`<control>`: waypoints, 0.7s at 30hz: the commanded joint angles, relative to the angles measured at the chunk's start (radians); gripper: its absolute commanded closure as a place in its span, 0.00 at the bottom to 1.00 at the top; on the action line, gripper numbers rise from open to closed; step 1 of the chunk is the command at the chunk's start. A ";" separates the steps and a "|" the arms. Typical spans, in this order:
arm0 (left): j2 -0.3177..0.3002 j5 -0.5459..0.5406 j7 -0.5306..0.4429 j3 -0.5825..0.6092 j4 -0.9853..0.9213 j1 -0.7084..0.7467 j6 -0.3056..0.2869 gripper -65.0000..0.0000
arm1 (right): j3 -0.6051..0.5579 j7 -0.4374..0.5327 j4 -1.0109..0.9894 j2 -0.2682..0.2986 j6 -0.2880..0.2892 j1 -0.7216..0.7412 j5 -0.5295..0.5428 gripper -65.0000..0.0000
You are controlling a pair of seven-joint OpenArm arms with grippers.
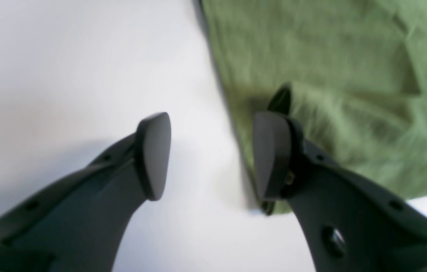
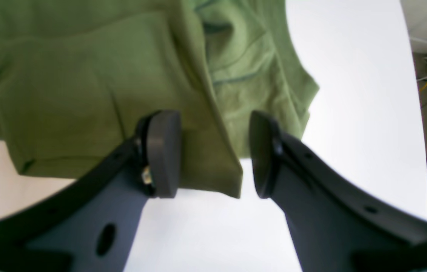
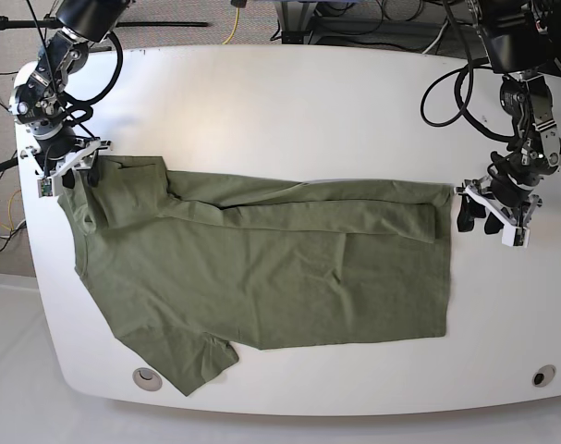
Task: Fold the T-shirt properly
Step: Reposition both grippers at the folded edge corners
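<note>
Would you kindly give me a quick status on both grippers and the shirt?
Left gripper open, empty, at the hem corner. Right gripper open, astride the folded edge by the collar. T-shirt flat, far long edge folded over. Table shows nothing in the way.

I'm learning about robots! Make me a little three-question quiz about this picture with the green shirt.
1. True or false: the T-shirt lies flat and unfolded on the table.
2. What does the left gripper hold? A) the shirt's corner B) a sleeve C) nothing
3. Fill in: the right gripper hangs with its jaws open above the shirt's ______ end.

Key
1. False: its far long edge is folded over towards the middle.
2. C: its jaws are open beside the hem corner, over bare table.
3. Collar: that is the end with the sleeves, seen in the base view.
</note>
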 commanded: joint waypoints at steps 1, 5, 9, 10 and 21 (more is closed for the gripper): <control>-0.017 -0.015 -0.027 -0.004 0.027 -0.019 0.000 0.50 | 0.004 0.024 0.016 0.021 -0.002 0.011 0.018 0.55; -0.015 -0.018 -0.033 -0.015 0.066 0.013 0.000 0.50 | 0.000 0.020 0.028 0.018 -0.002 0.015 0.018 0.54; -0.015 -0.018 -0.032 -0.016 0.078 0.025 -0.001 0.50 | -0.003 0.020 0.020 0.020 -0.002 0.019 0.020 0.54; -0.015 -0.017 -0.032 -0.016 0.078 0.026 -0.001 0.50 | -0.003 0.021 0.017 0.020 -0.002 0.019 0.022 0.54; -0.004 -0.006 -0.019 -0.019 0.079 0.024 0.004 0.50 | 0.007 0.028 -0.088 0.036 -0.002 0.046 0.064 0.85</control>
